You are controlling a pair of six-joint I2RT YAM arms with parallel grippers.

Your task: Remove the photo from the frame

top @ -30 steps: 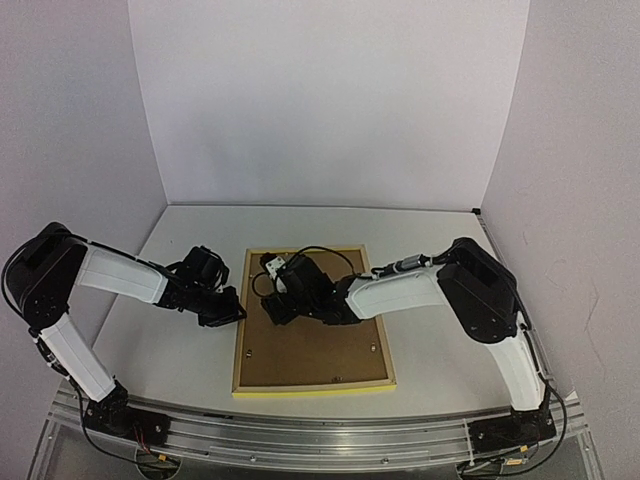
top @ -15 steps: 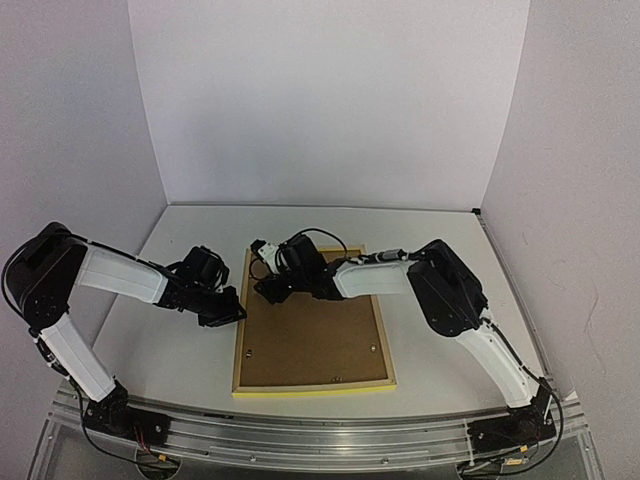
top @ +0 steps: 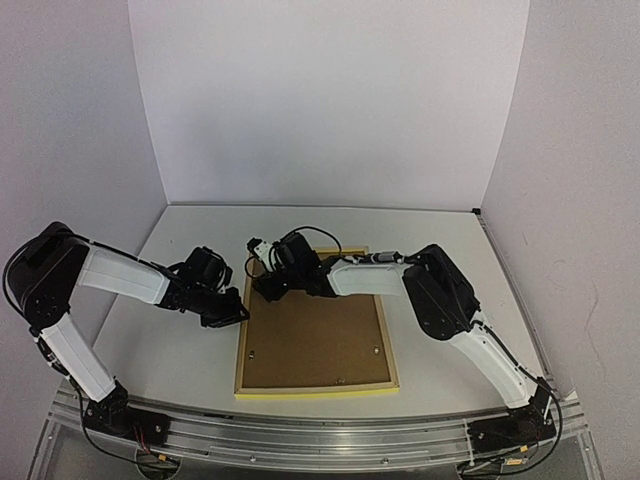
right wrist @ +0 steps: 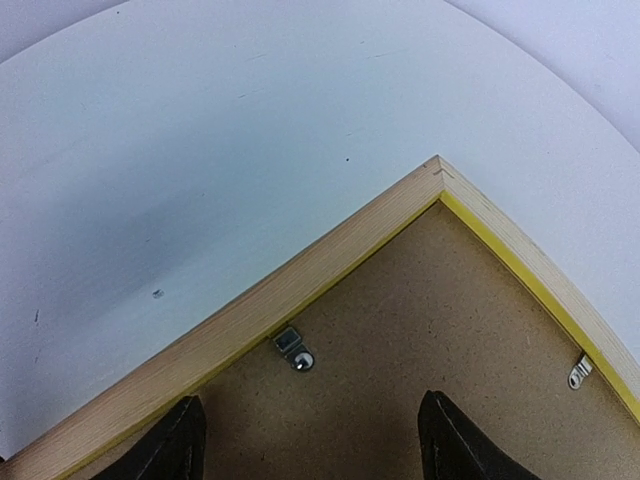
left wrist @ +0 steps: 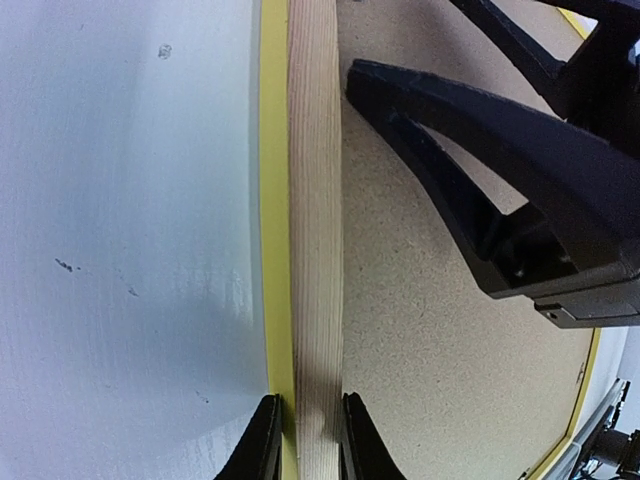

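The yellow frame (top: 241, 345) lies face down on the white table, its pale wood back and brown backing board (top: 315, 340) facing up. The photo is hidden under that board. My left gripper (top: 238, 313) is shut on the frame's left rail (left wrist: 314, 200), one finger on each side of the wood. My right gripper (top: 262, 285) hovers open over the frame's far-left corner (right wrist: 430, 175), its fingertips spread above the backing board (right wrist: 420, 320). A small metal clip (right wrist: 295, 352) sits between them by the rail. From the left wrist, the right fingers (left wrist: 470, 140) show dark above the board.
A second metal clip (right wrist: 580, 372) sits on the other rail near the same corner. More small clips (top: 373, 349) dot the near half of the board. White walls close in the back and both sides; a metal rail (top: 320, 435) runs along the near edge.
My right gripper has moved from over the middle of the backing board to the frame's far-left corner, staying open. The left gripper keeps its hold on the rail.
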